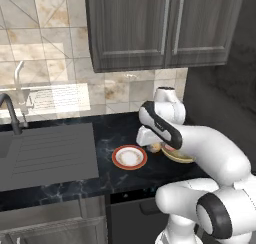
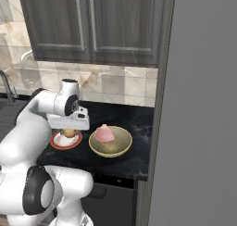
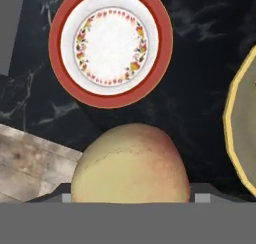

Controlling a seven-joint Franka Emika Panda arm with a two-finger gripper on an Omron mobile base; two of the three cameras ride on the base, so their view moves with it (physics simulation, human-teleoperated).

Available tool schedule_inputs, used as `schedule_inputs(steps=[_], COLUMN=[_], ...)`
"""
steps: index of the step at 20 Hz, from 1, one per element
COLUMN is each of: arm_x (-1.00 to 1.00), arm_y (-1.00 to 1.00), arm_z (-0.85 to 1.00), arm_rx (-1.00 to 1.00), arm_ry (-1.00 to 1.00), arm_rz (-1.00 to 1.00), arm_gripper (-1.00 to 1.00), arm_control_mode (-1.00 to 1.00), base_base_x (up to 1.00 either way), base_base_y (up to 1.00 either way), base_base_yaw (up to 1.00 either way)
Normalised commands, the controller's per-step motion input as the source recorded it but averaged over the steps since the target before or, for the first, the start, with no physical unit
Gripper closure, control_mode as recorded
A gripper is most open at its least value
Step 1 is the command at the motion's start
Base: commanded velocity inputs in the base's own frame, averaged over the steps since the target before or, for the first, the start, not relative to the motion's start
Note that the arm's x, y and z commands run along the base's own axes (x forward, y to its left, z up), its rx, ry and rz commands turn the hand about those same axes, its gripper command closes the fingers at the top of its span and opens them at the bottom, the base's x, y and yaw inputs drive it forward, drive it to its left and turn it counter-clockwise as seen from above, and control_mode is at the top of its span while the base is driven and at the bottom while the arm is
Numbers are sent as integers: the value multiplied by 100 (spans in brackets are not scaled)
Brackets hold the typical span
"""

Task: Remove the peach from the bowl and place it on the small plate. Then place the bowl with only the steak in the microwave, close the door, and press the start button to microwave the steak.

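My gripper (image 2: 69,129) is shut on the peach (image 3: 131,164), a yellow-orange fruit that hangs low over the black counter. In the left base view the peach (image 1: 155,148) sits between the small plate (image 1: 129,157) and the bowl (image 1: 178,157). The small plate (image 3: 111,45), white with a red rim, is bare and lies just beyond the peach in the hand view. The olive-yellow bowl (image 2: 111,148) holds only the pink steak (image 2: 104,134). The bowl's rim (image 3: 235,133) shows at the right of the hand view. The microwave and its door are out of view.
A grey sink (image 1: 45,153) with a faucet (image 1: 12,113) lies left of the plate. Dark wood cabinets (image 1: 160,25) hang above the counter. A tall grey panel (image 2: 199,128) stands close on the right of the bowl.
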Motion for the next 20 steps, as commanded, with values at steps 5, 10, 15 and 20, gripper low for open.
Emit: schedule_inputs(steps=[5, 10, 15, 20], arm_x=[25, 38, 41, 45], arm_y=[88, 34, 15, 1], arm_z=[-4, -36, -55, -50], arm_rx=[-6, -1, 0, 0], arm_ry=[19, 9, 0, 0], arm_rz=[0, 0, 0, -2], arm_gripper=[100, 100, 100, 100], arm_control_mode=[-100, -100, -100, -100], base_base_x=[0, 0, 0, 0], base_base_y=[0, 0, 0, 0], base_base_yaw=[0, 0, 0, 0])
